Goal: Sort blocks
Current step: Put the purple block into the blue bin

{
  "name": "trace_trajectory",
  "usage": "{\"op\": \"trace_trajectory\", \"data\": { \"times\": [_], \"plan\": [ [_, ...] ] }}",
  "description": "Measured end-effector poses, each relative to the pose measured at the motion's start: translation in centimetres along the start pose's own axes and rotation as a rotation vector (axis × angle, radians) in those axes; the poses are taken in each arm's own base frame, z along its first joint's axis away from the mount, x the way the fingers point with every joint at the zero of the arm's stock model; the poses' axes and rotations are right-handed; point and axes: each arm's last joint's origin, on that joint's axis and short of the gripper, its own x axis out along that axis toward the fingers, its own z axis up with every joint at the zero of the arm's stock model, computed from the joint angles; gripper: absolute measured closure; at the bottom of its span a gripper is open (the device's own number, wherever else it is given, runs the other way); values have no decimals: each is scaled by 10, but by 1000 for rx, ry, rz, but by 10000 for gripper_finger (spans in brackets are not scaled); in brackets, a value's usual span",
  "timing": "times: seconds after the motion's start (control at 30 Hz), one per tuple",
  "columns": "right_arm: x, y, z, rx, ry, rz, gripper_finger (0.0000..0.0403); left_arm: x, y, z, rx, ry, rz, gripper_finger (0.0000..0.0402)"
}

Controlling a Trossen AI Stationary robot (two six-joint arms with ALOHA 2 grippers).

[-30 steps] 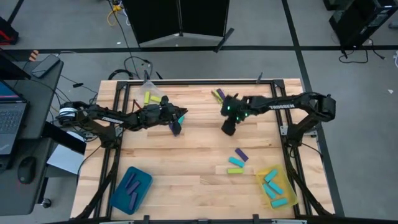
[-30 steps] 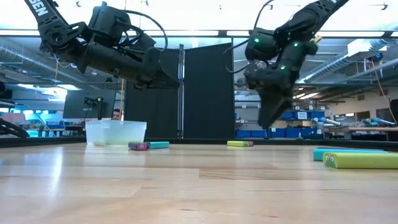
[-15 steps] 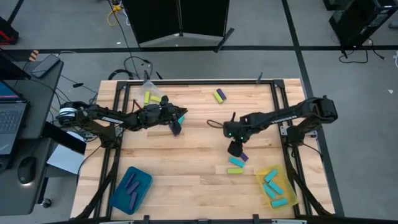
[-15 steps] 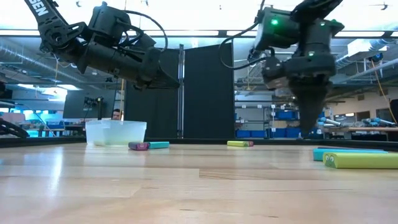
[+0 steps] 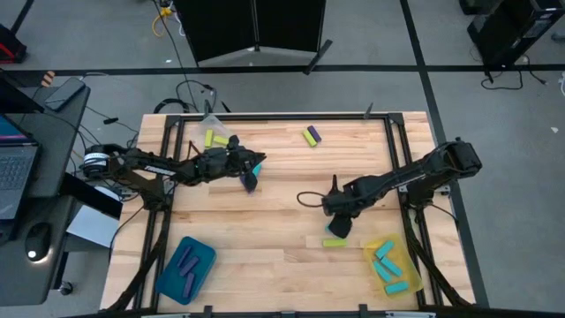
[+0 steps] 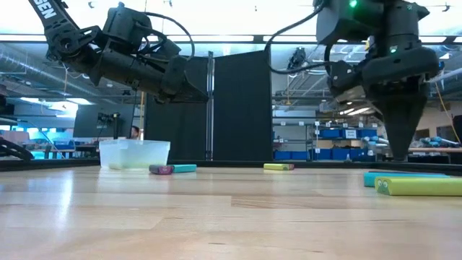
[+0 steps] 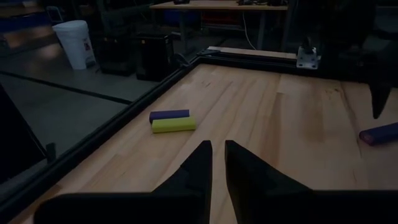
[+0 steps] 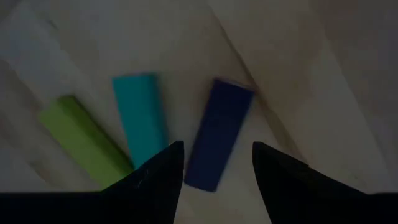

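Right claw [image 8: 214, 163], fingers apart, hangs over the purple block [image 8: 217, 132]; it should straddle that one without nudging the cyan block [image 8: 140, 118].

a workshop or lab: concrete floor [image 5: 494, 106], blue storage bins [image 6: 328, 133] on shelves, laptop desk [image 5: 26, 168].

"EN" on left arm [image 6: 45, 9]

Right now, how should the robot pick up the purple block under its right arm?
Come straight down on the purple block and pinch its two long sides near the middle. It lies flat, and the open right end effector already straddles it; the cyan block sits close beside it.
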Motion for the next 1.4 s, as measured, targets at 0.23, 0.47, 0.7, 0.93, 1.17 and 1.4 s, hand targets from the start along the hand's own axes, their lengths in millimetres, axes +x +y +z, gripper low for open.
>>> {"op": "trace_trajectory", "data": {
  "times": [0.23,0.47,0.7,0.93,1.17,1.4],
  "plan": [
    [6,0,8,9,-70,-43,195,0,0,0,17,1,0,351],
    [24,5,14,-19,-66,-56,195,0,0,-1,18,11,0,351],
    [34,5,16,-16,-39,-83,210,0,0,-3,25,30,2,351],
    [33,5,16,-78,-40,-82,282,0,0,-3,23,32,-2,351],
    [30,4,16,-237,-60,-83,289,0,-6,-5,16,51,-201,351],
    [1,-9,35,-287,-285,-106,289,0,-6,-5,17,52,-203,351]
  ]
}}
